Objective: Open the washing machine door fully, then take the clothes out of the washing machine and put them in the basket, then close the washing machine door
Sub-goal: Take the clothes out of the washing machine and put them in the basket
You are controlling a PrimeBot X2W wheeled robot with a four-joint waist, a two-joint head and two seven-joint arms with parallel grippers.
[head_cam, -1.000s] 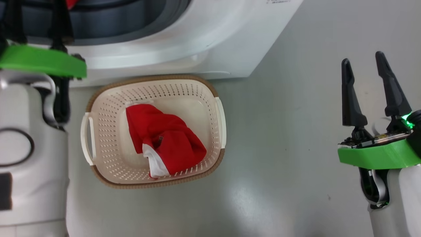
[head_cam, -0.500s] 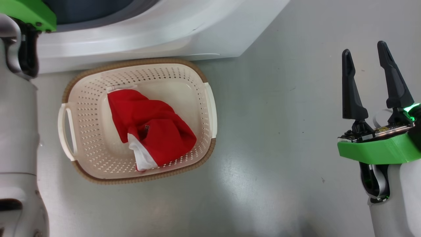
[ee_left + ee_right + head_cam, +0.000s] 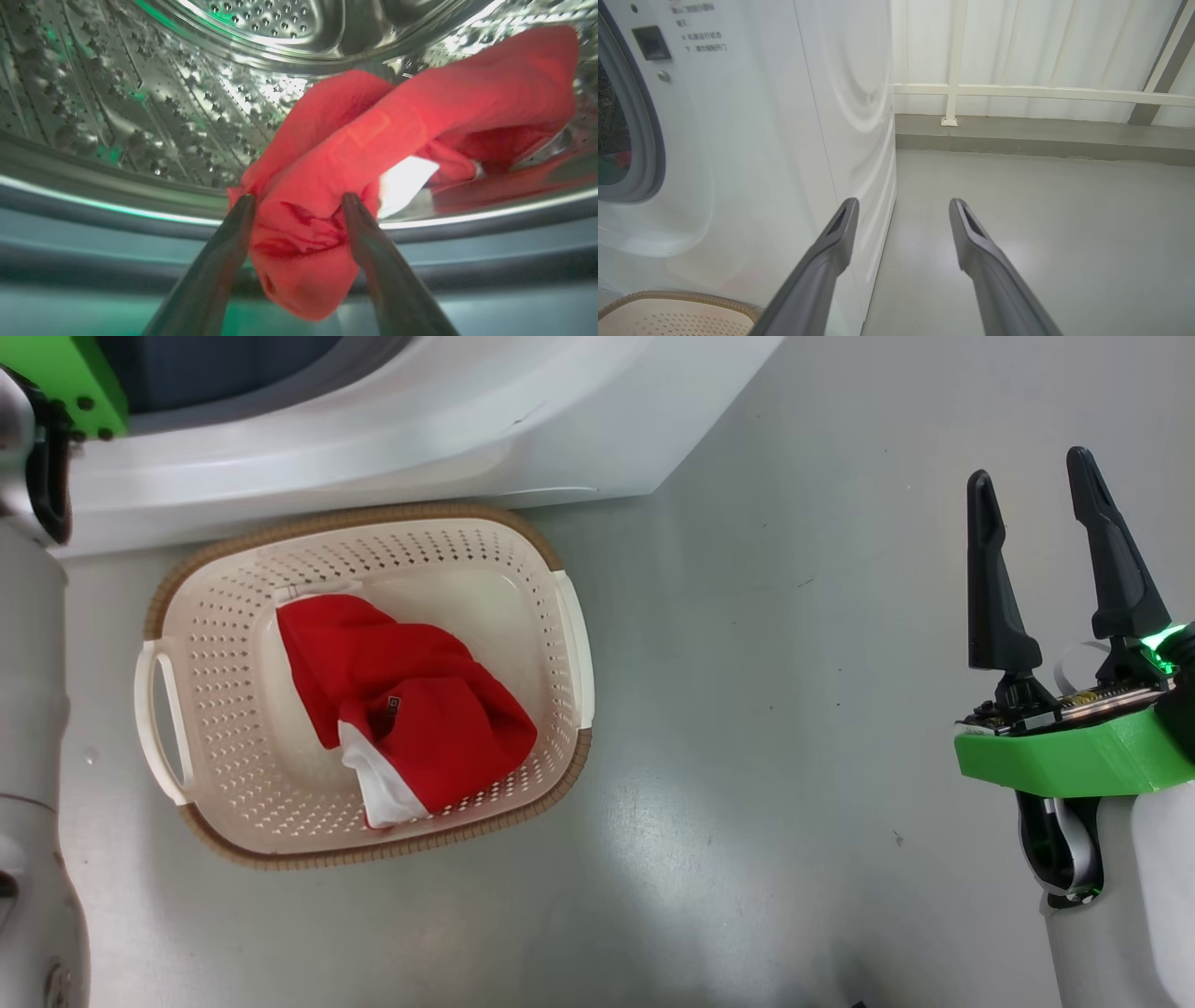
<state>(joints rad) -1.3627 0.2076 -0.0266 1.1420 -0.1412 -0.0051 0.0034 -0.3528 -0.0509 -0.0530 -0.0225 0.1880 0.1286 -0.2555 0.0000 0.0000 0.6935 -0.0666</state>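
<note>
L arm point(image 3: 28, 709) runs up the head view's 9 o'clock edge, with its green mount point(image 3: 65, 378) at 11, against the washer point(image 3: 373, 420) front. In the L wrist view, the L gripper point(image 3: 298, 198) fingers straddle a bunched fold of a red garment point(image 3: 373, 130) at the drum point(image 3: 117, 93) mouth. The fold bulges out below the tips toward 6, over the grey ring point(image 3: 93, 252). The rest trails off to 2 o'clock on the steel, w/ a white patch at 3 of the tips.

Head view, 9 o'clock of centre: basket point(image 3: 373, 515) on the floor point(image 3: 747, 756), far rim just beside the washer base; can't tell if touching. A 2nd garment point(image 3: 411, 700), red w/ white trim, lies inside, bunched toward the basket's 5 o'clock wall.

R gripper point(image 3: 1030, 469) is at 3 o'clock, well apart from the basket. Its 2 fingers are spread w/ nothing between them, pointing to 12. In the R wrist view they hang over bare floor by the washer's corner, basket rim at 8.
</note>
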